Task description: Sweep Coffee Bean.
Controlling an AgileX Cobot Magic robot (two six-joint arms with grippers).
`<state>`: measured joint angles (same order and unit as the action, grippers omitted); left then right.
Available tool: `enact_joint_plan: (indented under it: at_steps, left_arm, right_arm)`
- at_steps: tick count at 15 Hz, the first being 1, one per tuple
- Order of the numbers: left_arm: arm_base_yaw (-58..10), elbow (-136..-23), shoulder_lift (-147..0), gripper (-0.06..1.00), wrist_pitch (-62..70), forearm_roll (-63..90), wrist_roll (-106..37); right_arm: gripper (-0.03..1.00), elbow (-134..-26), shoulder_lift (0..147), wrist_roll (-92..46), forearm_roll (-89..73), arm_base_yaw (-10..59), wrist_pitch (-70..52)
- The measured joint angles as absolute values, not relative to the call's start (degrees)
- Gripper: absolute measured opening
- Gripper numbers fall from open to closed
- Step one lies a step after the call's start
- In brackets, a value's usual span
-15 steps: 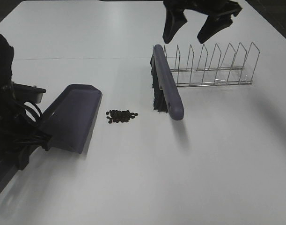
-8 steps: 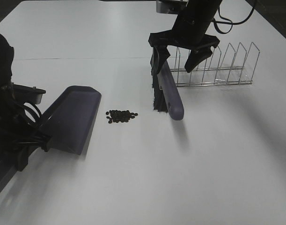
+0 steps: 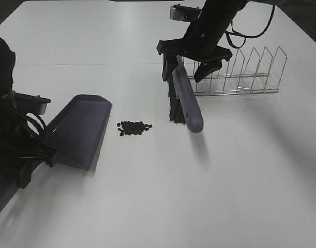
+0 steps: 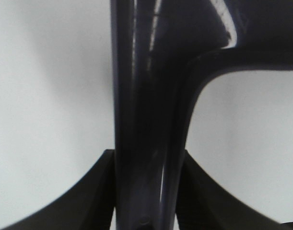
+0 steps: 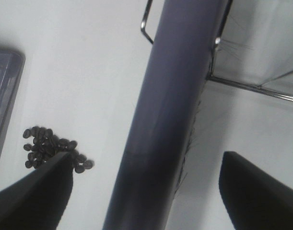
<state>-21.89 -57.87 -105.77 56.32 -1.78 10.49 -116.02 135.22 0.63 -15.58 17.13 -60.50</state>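
Note:
A small pile of dark coffee beans (image 3: 134, 128) lies on the white table between the purple dustpan (image 3: 80, 129) and the purple-handled brush (image 3: 184, 98). The brush rests on its dark bristles (image 3: 174, 106), against the end of a wire rack. My right gripper (image 3: 185, 62) is open, with its fingers either side of the brush's far end. In the right wrist view, the gripper (image 5: 146, 201) straddles the brush handle (image 5: 170, 105), with the beans (image 5: 50, 151) beside it. My left gripper (image 3: 36, 155) is shut on the dustpan's handle (image 4: 146, 120), its fingers (image 4: 88, 201) pressing both sides.
A wire dish rack (image 3: 240, 77) stands at the back right, right beside the brush, and its wires show in the right wrist view (image 5: 261, 88). The dustpan's open mouth faces the beans. The white table (image 3: 199, 196) extends toward the front.
My right gripper has come down from above the rack and now straddles the brush's far end. The left arm, dustpan, beans and brush have not moved.

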Motion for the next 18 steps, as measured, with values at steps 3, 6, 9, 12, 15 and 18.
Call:
enact_joint_plan:
  at_steps: [3, 6, 9, 12, 15, 18]
  left_arm:
    - [-21.9, -57.9, -105.8, 0.32, 56.3, -1.8, 10.5]
    - [-21.9, -57.9, -105.8, 0.32, 56.3, -1.8, 10.5]
    - [-21.9, -57.9, -105.8, 0.32, 56.3, -1.8, 10.5]
    - [-21.9, -57.9, -105.8, 0.32, 56.3, -1.8, 10.3]
    - [-21.9, -57.9, -105.8, 0.32, 56.3, -2.8, 10.3]
    - [-21.9, -57.9, -105.8, 0.32, 56.6, -6.3, 10.2]
  right_arm:
    - [0.72, -116.0, 136.4, 0.6, -15.7, 17.1, -60.4]
    - [0.38, -116.0, 136.7, 0.7, -15.8, 17.1, -60.6]
    - [0.33, -116.0, 136.7, 2.3, -15.6, 17.1, -62.5]
    - [0.32, -116.0, 135.0, 2.5, -13.3, 17.1, -64.4]
    - [0.31, -116.0, 128.0, 2.5, -8.6, 17.2, -67.0]
    - [0.31, -116.0, 122.4, 2.2, -5.2, 17.2, -69.9]
